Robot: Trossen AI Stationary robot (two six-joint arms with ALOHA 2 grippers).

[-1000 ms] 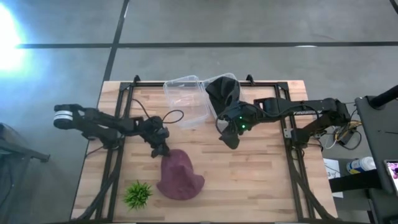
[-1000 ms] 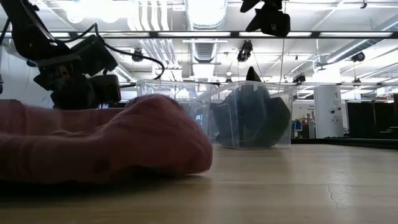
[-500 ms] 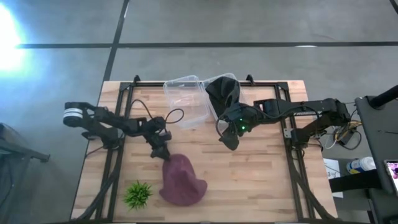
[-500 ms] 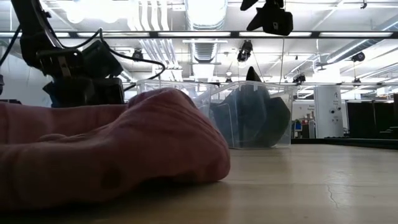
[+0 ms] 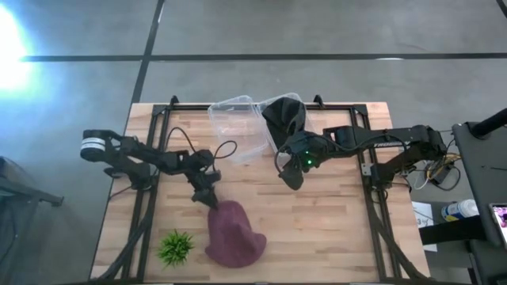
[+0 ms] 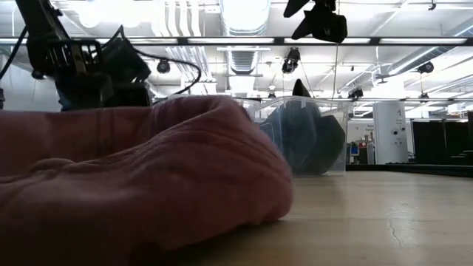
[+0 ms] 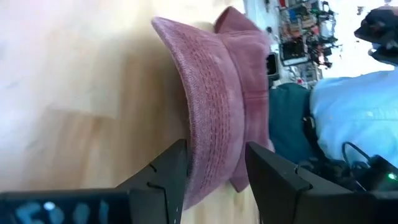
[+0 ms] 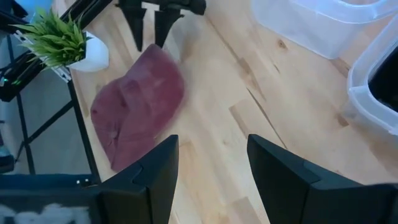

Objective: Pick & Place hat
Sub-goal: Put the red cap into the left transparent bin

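A maroon hat (image 5: 235, 235) lies flat on the wooden table toward its near edge. It fills the foreground of the low view (image 6: 133, 192). My left gripper (image 5: 211, 198) is open at the hat's far edge. In its wrist view (image 7: 216, 146) the two fingers stand on either side of the brim. My right gripper (image 5: 291, 180) hangs open above mid-table, to the right of the hat and away from it. Its wrist view shows the hat (image 8: 140, 106) with the left gripper (image 8: 149, 43) beside it. My left gripper's open fingers straddle the hat's brim edge (image 7: 208, 171) at the end facing the table's far side. They come from above, slanting toward the near edge. The brim fills the gap between the fingers (image 7: 174, 168). The hat rests on the table.
Two clear bins sit at the table's far edge: one empty (image 5: 236, 125), one holding a dark hat (image 5: 283, 119). A small potted plant (image 5: 176, 247) stands near the front edge, left of the maroon hat. Bare wood lies to the hat's right. A person's light-blue clothing (image 7: 354, 99) shows beyond the table.
My left gripper has moved a little toward the table's near edge and to the right. The maroon hat has slid along the table with it toward the near edge and now looms larger in the low view. The right arm has kept still.
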